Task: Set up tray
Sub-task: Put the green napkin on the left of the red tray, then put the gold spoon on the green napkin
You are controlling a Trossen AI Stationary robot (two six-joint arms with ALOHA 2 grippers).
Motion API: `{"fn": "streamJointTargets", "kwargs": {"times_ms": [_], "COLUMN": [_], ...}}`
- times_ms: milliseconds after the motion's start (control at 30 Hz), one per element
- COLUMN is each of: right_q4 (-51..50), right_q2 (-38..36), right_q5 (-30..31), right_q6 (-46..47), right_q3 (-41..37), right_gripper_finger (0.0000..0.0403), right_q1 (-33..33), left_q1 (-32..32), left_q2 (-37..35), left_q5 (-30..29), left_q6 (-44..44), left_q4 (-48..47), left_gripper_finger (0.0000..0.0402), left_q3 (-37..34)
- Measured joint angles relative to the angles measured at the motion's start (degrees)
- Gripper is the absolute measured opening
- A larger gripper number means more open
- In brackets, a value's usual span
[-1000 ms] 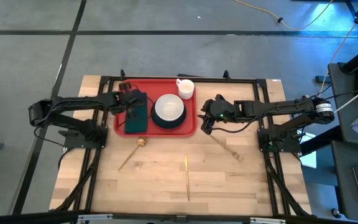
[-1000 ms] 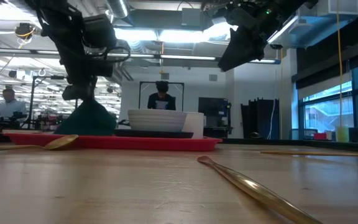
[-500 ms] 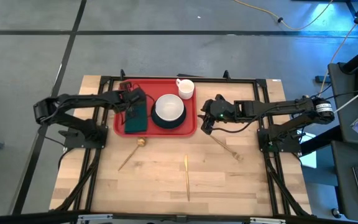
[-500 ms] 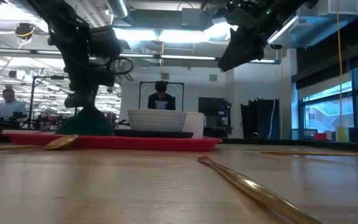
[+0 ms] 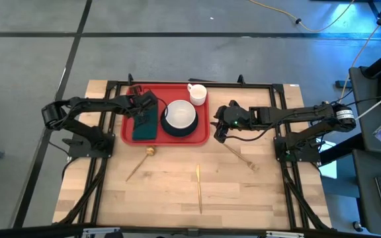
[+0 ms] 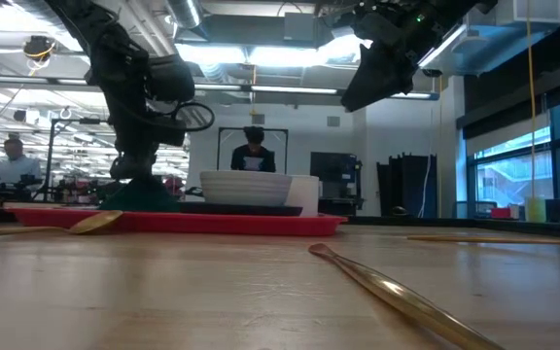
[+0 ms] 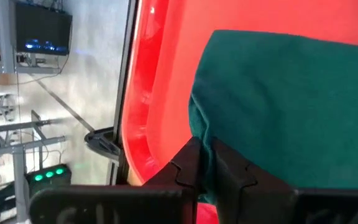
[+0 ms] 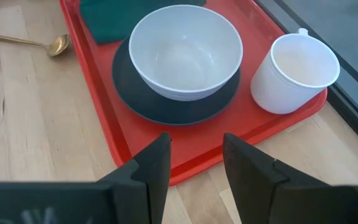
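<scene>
Pale wooden table (image 5: 177, 198), lab room behind. Red tray (image 5: 204, 135) at the far centre, holding one green napkin (image 5: 145, 127), one white bowl (image 5: 179, 114) on one dark plate (image 5: 170, 129), one white mug (image 5: 198, 93). Left gripper (image 5: 141, 109) pinched shut on the napkin's far edge, apparently laying it flat. Right gripper (image 5: 221, 129) parted and empty, hovering right of the tray. Probably next: release the cloth, then fetch cutlery. Three gold utensils off the tray: spoon (image 5: 139, 162), middle one (image 5: 199, 188), right one (image 5: 240, 157).

One red tray (image 5: 129, 132). On it: one green napkin (image 5: 145, 127), one dark plate (image 5: 174, 130), one white bowl (image 5: 179, 114), one white cup (image 5: 198, 93). Three gold utensils at six o'clock: spoon (image 5: 139, 162), (image 5: 199, 188), (image 5: 241, 158).
</scene>
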Motion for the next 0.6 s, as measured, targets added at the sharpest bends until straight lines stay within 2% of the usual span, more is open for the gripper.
{"fn": "streamJointTargets", "kwargs": {"times_ms": [467,533,600], "right_q4": [0.00,0.00,0.00], "right_q2": [0.00,0.00,0.00], "right_q5": [0.00,0.00,0.00], "right_q6": [0.10,0.10,0.10], "right_q3": [0.00,0.00,0.00], "right_gripper_finger": [0.0147,0.0147,0.0147], "right_q1": [0.00,0.00,0.00], "left_q1": [0.42,0.38,-0.14], "left_q2": [-0.02,-0.02,-0.03], "left_q5": [-3.59,-6.55,-12.07], "left_q6": [2.06,3.74,5.30], "left_q4": [2.35,3.03,3.49], "left_gripper_finger": [0.0111,0.0119,0.0124], "left_q3": [0.00,0.00,0.03]}}
